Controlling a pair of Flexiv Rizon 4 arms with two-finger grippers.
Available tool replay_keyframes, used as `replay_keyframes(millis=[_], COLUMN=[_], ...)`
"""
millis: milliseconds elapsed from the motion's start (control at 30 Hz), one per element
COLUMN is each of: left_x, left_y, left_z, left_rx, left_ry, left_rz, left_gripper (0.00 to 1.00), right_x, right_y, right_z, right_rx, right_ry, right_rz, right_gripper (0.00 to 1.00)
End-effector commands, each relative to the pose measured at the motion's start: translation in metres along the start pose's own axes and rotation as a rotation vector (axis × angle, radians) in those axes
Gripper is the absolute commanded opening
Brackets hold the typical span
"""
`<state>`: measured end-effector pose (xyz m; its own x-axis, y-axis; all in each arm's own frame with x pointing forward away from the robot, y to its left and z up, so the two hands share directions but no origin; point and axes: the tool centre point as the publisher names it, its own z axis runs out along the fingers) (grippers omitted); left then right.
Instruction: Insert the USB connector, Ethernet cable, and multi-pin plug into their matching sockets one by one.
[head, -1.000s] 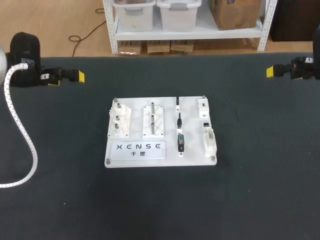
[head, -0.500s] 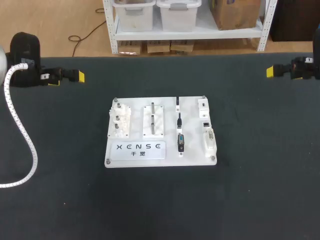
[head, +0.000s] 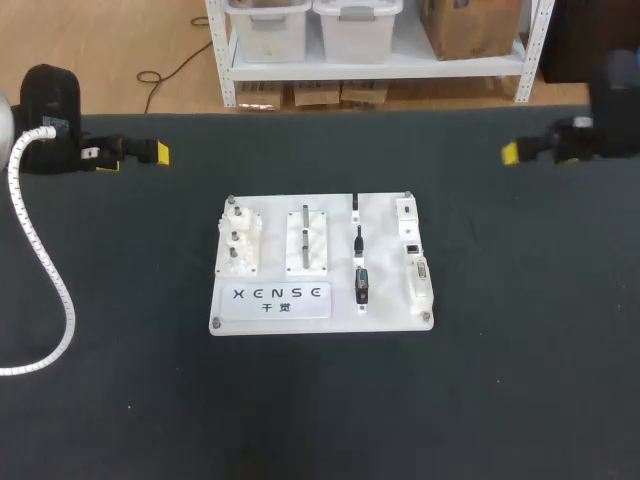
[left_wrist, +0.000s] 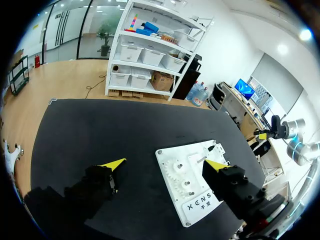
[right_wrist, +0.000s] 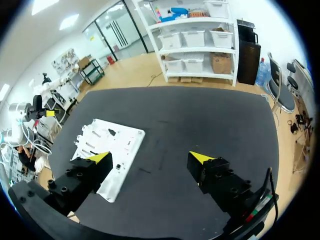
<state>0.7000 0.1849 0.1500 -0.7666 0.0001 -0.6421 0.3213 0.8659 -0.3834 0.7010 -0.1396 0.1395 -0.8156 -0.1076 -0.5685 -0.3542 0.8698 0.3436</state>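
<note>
The black table (head: 320, 420) is laid out wide, and the white board (head: 340, 318) is seen lying flat at its middle. The left gripper (left_wrist: 165, 164) is held out by the table's far left edge, well apart from the board, with its yellow-tipped fingers spread wide and nothing between them. The right gripper (right_wrist: 149, 157) is found at the far right, likewise well clear of the board, likewise spread and empty.

On the board, three dark plugs are parked in a short column right of centre. The multi-pin plug (head: 362, 285) is nearest, what is taken for the Ethernet cable (head: 358, 240) sits behind it, and what is taken for the USB connector (head: 355, 206) is at the far edge. The sockets (head: 420, 280) are ranged in a white row just beside them, along the board's right side.

No plug has yet been seated, it is judged. Each plug is reckoned light, stiff and hard-shelled, a touch slippery, and the pins are likely to be bent if forced in askew. A hold is best taken across the flat sides of the shell, not on the cable stub.
</note>
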Motion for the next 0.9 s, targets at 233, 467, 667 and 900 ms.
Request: replay_keyframes(millis=[233,467,667,900], left_x=[0.0,0.0,0.0,0.0], left_y=[0.0,0.0,0.0,0.0], left_z=[0.0,0.0,0.0,0.0], left_rx=[0.0,0.0,0.0,0.0], left_ry=[0.0,0.0,0.0,0.0], left_rz=[0.0,0.0,0.0,0.0], left_gripper=[1.0,1.0,1.0,1.0], right_x=[-0.016,-0.013,-0.015,-0.011], right_y=[0.063,0.09,0.113,0.125], right_z=[0.063,0.107,0.139,0.168], right_rx=[0.384,0.523,0.552,0.546], right_ry=[0.138,0.244,0.282,0.359], right_rz=[0.121,0.148,0.153,0.181], right_gripper=[1.0,1.0,1.0,1.0])
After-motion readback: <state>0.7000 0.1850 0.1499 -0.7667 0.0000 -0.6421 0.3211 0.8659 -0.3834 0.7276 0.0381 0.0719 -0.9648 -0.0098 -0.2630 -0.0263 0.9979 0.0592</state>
